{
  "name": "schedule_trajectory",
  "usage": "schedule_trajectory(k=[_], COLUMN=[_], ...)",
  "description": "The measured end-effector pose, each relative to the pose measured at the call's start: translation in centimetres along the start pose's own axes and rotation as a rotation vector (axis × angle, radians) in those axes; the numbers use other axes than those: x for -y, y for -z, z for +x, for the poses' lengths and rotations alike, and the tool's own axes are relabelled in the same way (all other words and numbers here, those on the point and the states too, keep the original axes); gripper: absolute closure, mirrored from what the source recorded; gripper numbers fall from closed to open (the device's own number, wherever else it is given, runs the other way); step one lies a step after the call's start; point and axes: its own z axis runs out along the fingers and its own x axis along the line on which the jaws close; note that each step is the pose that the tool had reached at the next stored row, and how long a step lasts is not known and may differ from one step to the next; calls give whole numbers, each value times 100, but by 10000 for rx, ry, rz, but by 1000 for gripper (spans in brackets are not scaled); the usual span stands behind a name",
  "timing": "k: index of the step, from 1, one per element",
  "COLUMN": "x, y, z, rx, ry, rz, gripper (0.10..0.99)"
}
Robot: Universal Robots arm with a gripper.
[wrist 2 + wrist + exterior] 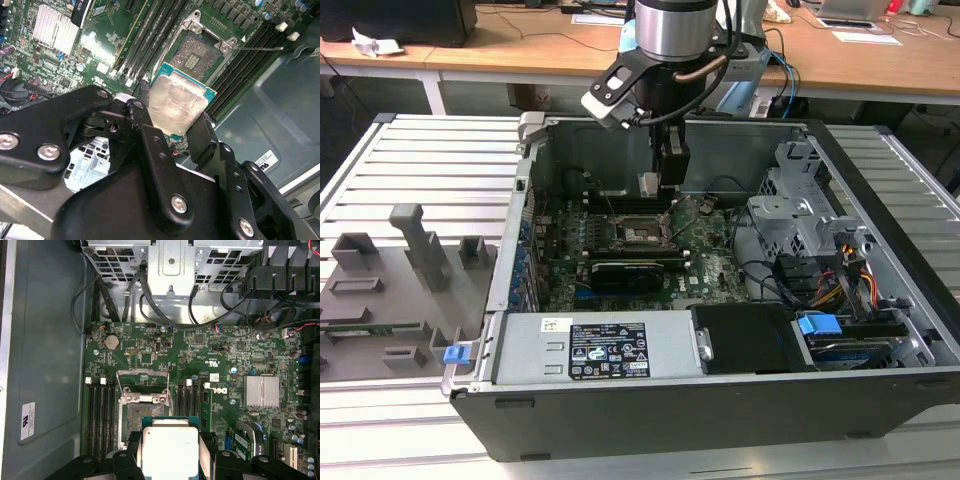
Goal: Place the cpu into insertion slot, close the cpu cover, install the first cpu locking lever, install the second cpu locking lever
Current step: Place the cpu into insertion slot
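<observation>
One arm reaches down into an open computer case [670, 420] that lies on a slatted grey desk [440, 150]. Its hand [175, 107] is closed on the cpu [177, 102], with one black finger [142, 97] against each of two opposite edges. The dull silver top faces the camera in both wrist views.

The chip hangs in the air over the green circuit board [710, 270], just beside the insertion slot [200, 52] and not seated in it. In the first wrist view the chip's edge overlaps the near side of the socket. The socket's dark contact field is bare. The cpu cover [142, 385] stands swung open at the socket's far edge. In the second wrist view a thin wire lever [260, 48] sticks out sideways from one corner of the socket.

Long narrow memory slots [100, 415] run along both sides of the socket, and a ribbed metal heat sink [261, 391] sits further along the board. In the exterior view a long black card [625, 270] lies across the board nearer than the socket. A grey tray of fixtures [380, 290] rests on the desk at the exterior view's left, well apart from the hand.
</observation>
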Motion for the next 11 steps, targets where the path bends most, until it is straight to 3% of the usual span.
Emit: schedule_trajectory(k=[11], x=[-6], y=[-48], z=[0], rx=[-33], ry=[-4], rz=[135], gripper=[545])
